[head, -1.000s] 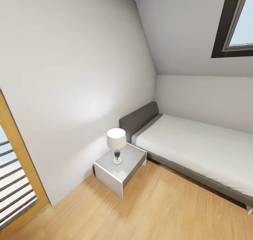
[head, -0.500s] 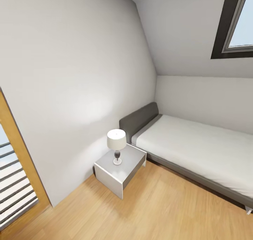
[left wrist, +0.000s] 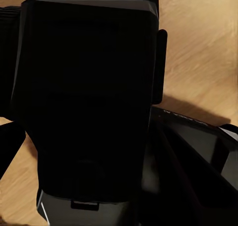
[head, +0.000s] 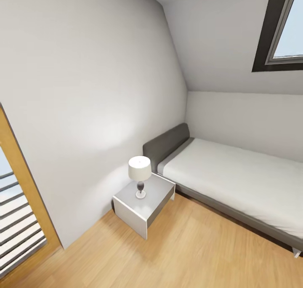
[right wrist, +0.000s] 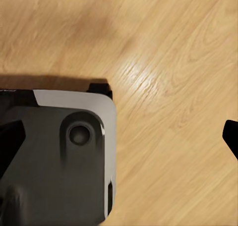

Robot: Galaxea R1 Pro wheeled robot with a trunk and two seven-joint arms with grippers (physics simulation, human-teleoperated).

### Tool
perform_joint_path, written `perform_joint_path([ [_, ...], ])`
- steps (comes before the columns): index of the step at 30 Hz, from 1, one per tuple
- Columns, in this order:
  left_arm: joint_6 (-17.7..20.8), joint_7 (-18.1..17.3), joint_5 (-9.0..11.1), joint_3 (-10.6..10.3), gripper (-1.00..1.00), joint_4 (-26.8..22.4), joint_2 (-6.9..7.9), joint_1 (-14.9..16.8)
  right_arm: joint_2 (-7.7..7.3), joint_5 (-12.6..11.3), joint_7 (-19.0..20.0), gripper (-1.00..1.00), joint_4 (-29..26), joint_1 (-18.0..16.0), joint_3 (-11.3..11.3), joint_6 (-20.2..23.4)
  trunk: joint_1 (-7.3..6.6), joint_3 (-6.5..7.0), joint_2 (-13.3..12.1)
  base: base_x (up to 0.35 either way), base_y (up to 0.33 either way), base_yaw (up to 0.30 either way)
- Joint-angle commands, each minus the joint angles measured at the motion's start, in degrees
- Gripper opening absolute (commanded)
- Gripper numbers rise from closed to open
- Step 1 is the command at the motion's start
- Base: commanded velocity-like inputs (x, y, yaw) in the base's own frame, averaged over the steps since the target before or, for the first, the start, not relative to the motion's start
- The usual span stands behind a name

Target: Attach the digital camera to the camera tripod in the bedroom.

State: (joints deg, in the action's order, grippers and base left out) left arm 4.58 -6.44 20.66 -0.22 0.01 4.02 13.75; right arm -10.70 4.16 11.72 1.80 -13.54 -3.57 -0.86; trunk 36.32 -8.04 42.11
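- Slightly shifted, our head view now shows more of the door (head: 17,195).
- Bare floor (head: 189,254) lies before nightstand (head: 145,204) and bed (head: 235,182).
- We cannot tell the left gripper's state.

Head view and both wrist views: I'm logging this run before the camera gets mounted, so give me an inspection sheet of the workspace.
Surface: light wood floor.
Job's things: black boxy thing close to the left wrist lens, perhaps the digital camera.
Clutter: nothing seen.
Grippers: right gripper open, nothing between its fingertips; left gripper cannot be judged.
Cables: nothing seen.
Surroundings: bed, nightstand bearing a lamp, window, slatted door.
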Motion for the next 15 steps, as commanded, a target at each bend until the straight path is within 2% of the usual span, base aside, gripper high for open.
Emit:
perform_joint_path([
  [1,0.2,-0.2,0.3,0.0,-1.00,0.0,0.02,0.0,-0.02,0.4,0.2,1.00,0.1,-0.1,-0.4,0.0,-0.21,0.10,-0.3,0.000,0.000,0.000],
  [6,0.2,-0.2,0.3,0.0,-1.00,0.0,0.08,0.0,-0.02,0.4,0.1,1.00,0.1,1.1,-0.4,-0.2,-1.31,1.00,-2.3,0.000,0.000,0.000],
  [9,0.2,-0.1,0.3,0.0,-1.00,0.0,0.07,0.0,-0.02,0.2,0.1,1.00,0.1,4.0,-0.4,-1.2,-1.97,1.53,-3.6,0.000,0.000,0.000],
  [15,0.2,-0.1,0.3,0.0,-1.00,-0.1,0.11,0.0,-0.02,0.3,0.1,1.00,0.1,4.4,-0.4,-1.4,-3.29,2.61,-6.0,0.000,0.000,0.000],
])
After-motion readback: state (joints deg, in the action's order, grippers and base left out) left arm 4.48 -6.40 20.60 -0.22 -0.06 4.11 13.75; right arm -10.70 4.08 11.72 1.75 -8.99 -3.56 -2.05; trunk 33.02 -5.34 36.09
